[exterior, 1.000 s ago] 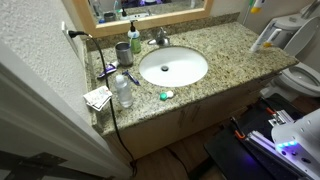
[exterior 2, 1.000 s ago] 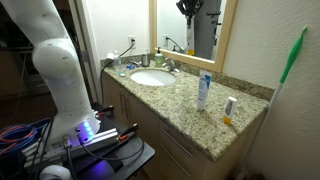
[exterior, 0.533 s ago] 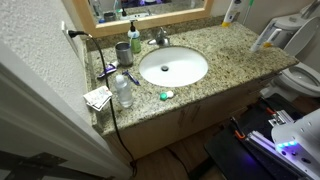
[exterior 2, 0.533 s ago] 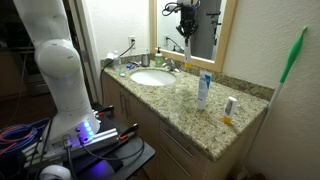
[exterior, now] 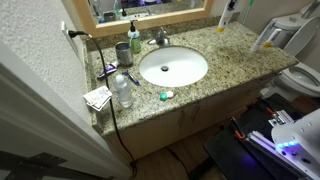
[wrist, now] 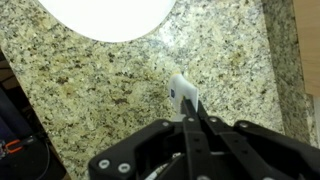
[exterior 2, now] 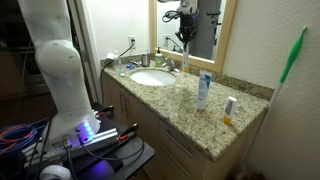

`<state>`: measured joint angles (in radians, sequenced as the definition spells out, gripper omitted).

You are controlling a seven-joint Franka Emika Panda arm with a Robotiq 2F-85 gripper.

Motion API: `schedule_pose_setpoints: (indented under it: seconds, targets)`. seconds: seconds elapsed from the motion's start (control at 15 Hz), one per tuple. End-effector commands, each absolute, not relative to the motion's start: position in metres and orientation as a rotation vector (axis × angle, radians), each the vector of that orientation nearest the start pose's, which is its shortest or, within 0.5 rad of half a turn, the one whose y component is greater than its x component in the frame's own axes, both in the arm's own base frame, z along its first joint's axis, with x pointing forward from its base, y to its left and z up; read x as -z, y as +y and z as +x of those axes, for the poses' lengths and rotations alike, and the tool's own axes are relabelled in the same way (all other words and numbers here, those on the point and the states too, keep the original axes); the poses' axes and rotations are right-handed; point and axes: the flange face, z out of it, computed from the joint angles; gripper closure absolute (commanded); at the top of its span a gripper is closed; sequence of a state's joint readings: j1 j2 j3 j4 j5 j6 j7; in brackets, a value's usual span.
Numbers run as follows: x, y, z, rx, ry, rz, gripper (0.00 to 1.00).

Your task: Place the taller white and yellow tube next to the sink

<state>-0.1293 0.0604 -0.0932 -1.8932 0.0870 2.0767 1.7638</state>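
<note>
Since a second ago the hand (exterior 2: 184, 28) has slid in along the back of the worktop (exterior: 235, 62) toward the sink (exterior: 172, 67), carrying the white and yellow tube (exterior: 228, 12) with it. Half a second ago it was a touch further from the sink, so it's creeping closer.

Progress, as far as I can judge: the pick-up is done and the carry is well underway. What's left is lowering the tube, standing it on the granite just beside the sink, and letting go. Right now it's up in the air, near the sink but off to one side of it, not touching the stone.

The hand looks pressed in on the tube. In the wrist view the two fingers come nearly together at the hand (wrist: 190, 112), with the white end of the tube (wrist: 182, 92) poking out past them. That view also shows bare granite below and the sink rim (wrist: 100, 12) nearby, so the drop spot looks free.

An exterior view catches the tube only at the very top edge of the frame. The angle with the mirror shows two things that one doesn't make clear: a white and blue tube (exterior 2: 204, 90) and a short tube (exterior 2: 229, 106), both standing well apart from the sink.
</note>
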Motion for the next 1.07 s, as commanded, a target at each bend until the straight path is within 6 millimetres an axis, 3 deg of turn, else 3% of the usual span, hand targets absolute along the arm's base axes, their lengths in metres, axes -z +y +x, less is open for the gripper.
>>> schedule_pose_setpoints:
  seconds: [0.0, 0.2, 0.4, 0.47, 1.0]
  targets:
    - [-0.436, -0.099, 0.593, -0.017, 2.515, -1.63, 0.99]
    - [-0.405, -0.094, 0.603, -0.022, 2.545, -1.647, 0.99]
    - [-0.381, -0.102, 0.61, -0.027, 2.559, -1.595, 0.99]
    - [-0.389, -0.095, 0.607, -0.036, 2.56, -1.643, 0.97]
    - [-0.367, -0.115, 0.61, 0.014, 2.617, -1.525, 0.99]
